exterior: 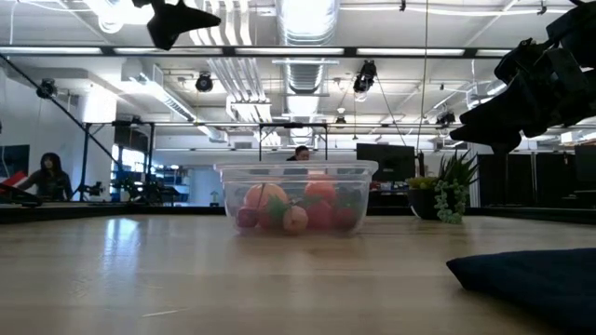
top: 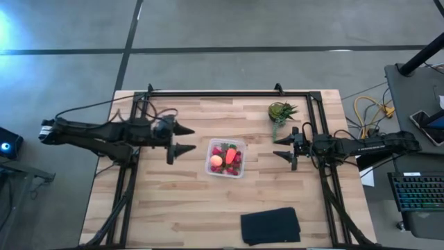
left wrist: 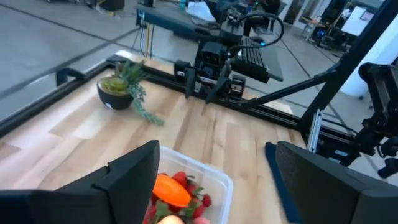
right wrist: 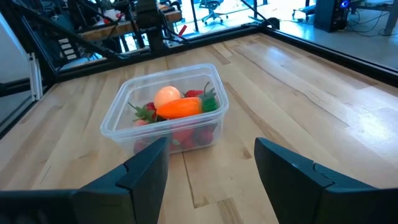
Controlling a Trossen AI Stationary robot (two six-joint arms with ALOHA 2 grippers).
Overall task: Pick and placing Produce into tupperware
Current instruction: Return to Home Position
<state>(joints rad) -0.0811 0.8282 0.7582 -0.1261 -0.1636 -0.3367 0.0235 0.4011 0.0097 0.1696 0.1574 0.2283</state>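
tupperware (top: 243, 161) sat mid-table with the carrot (top: 230, 154), the peach (top: 216, 160) and the berries (top: 236, 165) all inside. left gripper (top: 193, 139) hung just beside it, fingers spread, empty (up off the wood). right gripper (top: 276, 148) was opposite, near the potted plant (top: 281, 111), also spread wide and empty.

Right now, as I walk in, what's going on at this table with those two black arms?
The job here is packing produce into a clear tupperware in the middle of the wooden table. The orange carrot, the pink peach and the red berries all lie inside it. Nothing is being held: the left pincer hangs open beside the tub, and the right pincer is open on the other side, near a potted plant. A black cloth lies apart. The packing looks finished.
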